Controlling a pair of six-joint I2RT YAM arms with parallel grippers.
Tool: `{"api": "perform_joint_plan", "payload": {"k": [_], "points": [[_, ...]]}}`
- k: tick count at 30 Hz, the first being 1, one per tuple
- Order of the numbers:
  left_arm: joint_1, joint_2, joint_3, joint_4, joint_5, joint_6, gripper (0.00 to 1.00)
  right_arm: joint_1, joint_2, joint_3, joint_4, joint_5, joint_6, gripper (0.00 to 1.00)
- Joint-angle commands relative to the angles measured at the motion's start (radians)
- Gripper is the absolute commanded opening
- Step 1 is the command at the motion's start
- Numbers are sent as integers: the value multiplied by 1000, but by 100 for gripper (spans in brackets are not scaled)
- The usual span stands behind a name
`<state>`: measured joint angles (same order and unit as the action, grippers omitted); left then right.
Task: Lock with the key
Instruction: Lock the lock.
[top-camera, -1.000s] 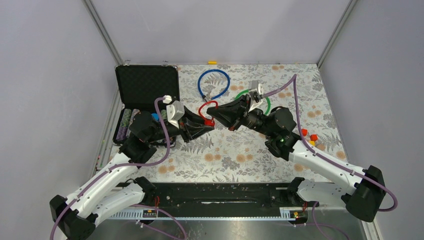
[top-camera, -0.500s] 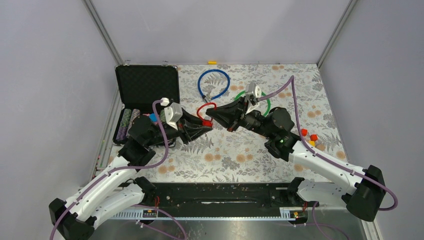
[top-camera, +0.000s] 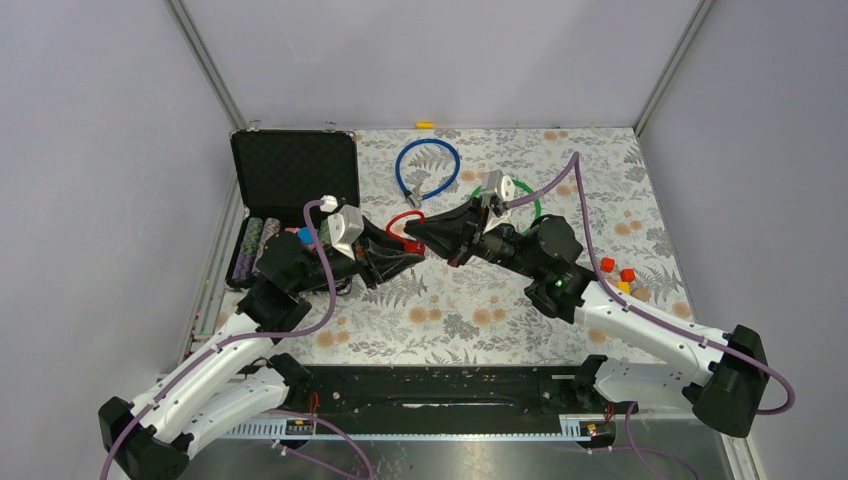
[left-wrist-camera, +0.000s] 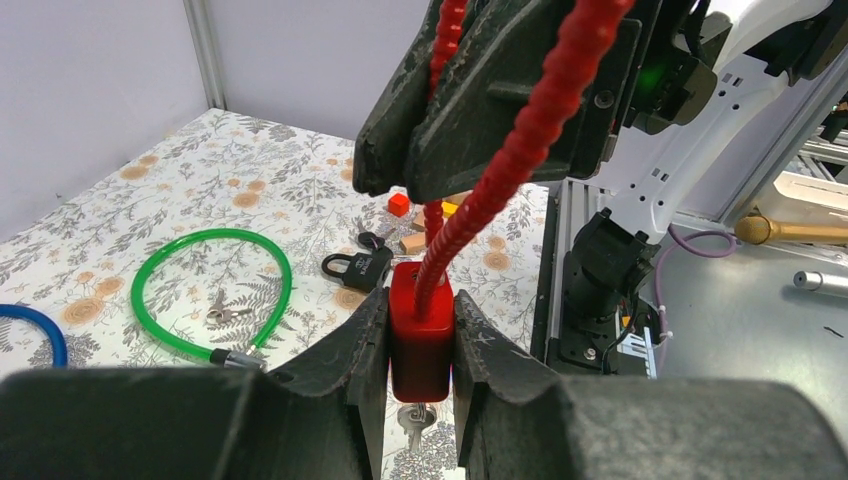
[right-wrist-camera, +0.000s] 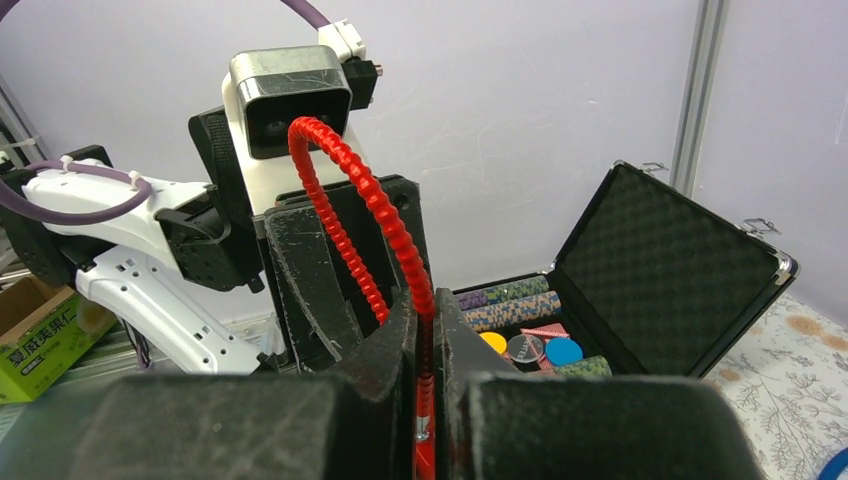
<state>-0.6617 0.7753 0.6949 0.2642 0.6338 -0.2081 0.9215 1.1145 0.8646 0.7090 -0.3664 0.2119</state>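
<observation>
Floral table (top-camera: 450, 300); only left wrist shows black padlock (left-wrist-camera: 360, 268) beyond red lock (left-wrist-camera: 420, 340)

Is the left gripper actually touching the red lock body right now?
Touching. In the left wrist view the left gripper clamps the red lock body, with a finger pressed against each side and no gap.
</observation>
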Motion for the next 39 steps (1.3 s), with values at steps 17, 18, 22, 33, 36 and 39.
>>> {"api": "perform_joint_plan", "payload": {"k": [17, 18, 22, 33, 36, 39], "points": [[19, -46, -4, 254, 14, -40, 0, 36, 4, -13, -92, 59, -28, 0], [20, -42, -3, 258, 20, -42, 0, 39, 6, -11, -98, 63, -34, 0], [22, -35, -2, 257, -19, -50, 0, 48, 6, -11, -116, 47, -59, 0], [30, -42, 38, 180, -201, -56, 0, 57, 5, 6, -321, -81, -204, 0], [31, -35, 39, 195, -188, -76, 0, 59, 22, 8, -344, -72, -196, 0], [32, -35, 41, 210, -191, -102, 0, 59, 26, 8, -355, -60, -170, 0]]}}
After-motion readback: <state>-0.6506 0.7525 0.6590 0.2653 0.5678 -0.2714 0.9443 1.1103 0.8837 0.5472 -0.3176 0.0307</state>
